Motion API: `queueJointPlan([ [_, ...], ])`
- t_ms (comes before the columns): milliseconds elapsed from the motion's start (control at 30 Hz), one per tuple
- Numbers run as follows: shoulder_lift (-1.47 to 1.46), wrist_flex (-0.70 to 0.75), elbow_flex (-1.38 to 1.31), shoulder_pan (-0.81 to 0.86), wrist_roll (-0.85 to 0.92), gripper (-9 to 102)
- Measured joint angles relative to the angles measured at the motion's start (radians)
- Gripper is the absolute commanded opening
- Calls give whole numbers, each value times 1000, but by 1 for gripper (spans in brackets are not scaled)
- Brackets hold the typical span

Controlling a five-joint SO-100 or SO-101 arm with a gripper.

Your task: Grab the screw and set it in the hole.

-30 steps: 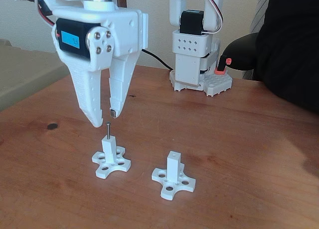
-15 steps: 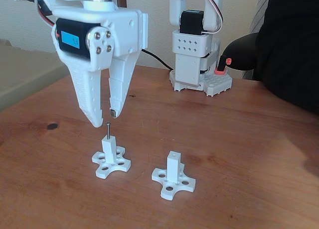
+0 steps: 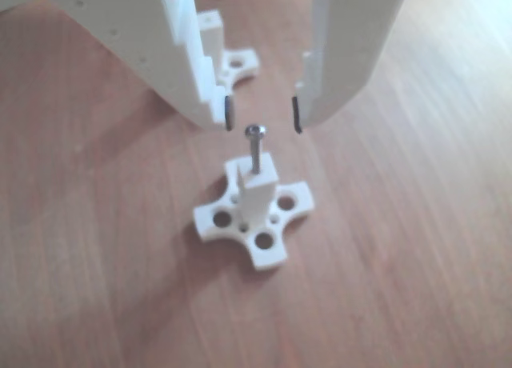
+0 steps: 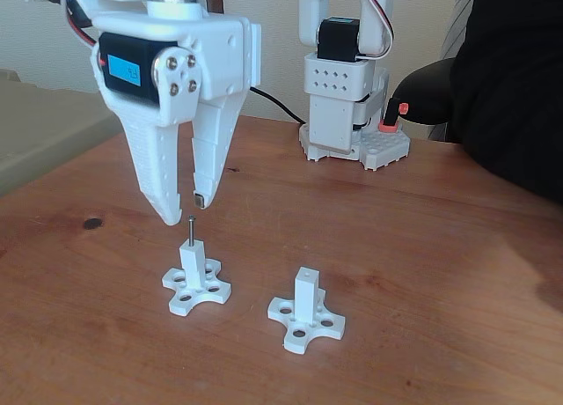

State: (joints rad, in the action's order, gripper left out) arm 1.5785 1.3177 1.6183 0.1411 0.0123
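My gripper is hanging just above the left fixture in the fixed view, jaws standing apart with a narrow gap, gripping nothing. The screw is sitting upright in the hole at the top of that fixture's white post, head up, shank showing above the end face. In the other view the screw head is sitting just below and between my two fingertips, touching neither; my gripper is entering from the top edge there. The second fixture is standing to the right in the fixed view, well apart from the first, its post hole holding nothing. The larger round holes in both cross bases are holding nothing either. Both fixtures are resting on the wooden table. A second arm's base is standing at the far table edge, with a dark-sleeved person at the right.
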Motion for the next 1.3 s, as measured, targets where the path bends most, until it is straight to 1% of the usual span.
queueJointPlan([
  [900,-40,0,0,0,9,9],
  [1000,-55,-28,0,0,9,9],
  [1300,-55,-28,0,0,9,9],
])
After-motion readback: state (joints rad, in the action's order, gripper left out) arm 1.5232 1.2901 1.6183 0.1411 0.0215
